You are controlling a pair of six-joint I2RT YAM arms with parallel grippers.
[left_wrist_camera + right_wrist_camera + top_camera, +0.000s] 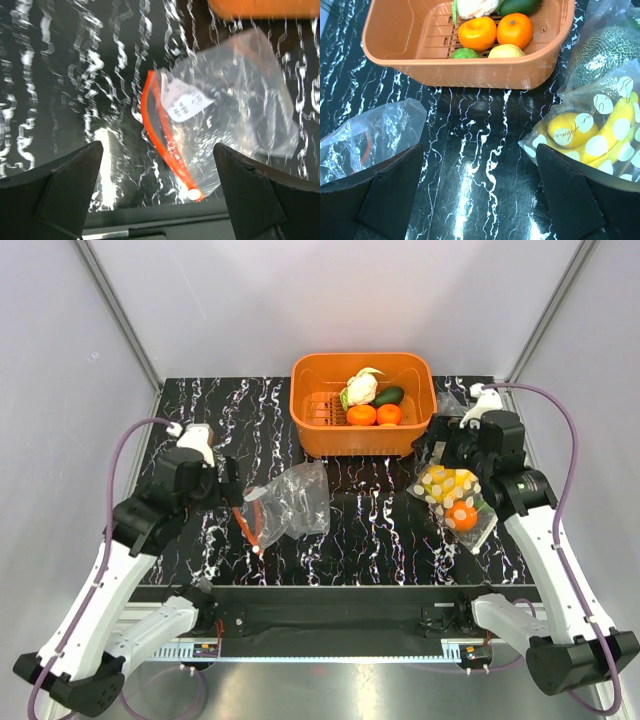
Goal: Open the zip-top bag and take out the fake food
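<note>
The zip-top bag (288, 500) lies flat and looks empty on the black marbled table, its red-orange zip strip (249, 524) on its left edge. In the left wrist view the bag (235, 110) and its strip (159, 131) lie just ahead of the fingers. My left gripper (228, 490) is open and empty beside the strip. The fake food sits in the orange basket (310, 430): cauliflower (361, 388), avocado (389, 396), two orange fruits (362, 415). My right gripper (436, 452) is open and empty, between the basket and a bag of yellow pieces. The right wrist view shows the oranges (477, 33).
A clear spotted bag of yellow pieces with an orange fruit (452, 498) lies at the right, under my right arm; it also shows in the right wrist view (590, 135). A bagged green melon-like piece (605, 50) lies beside the basket. The table's front edge (150, 220) is at the bottom of the left wrist view.
</note>
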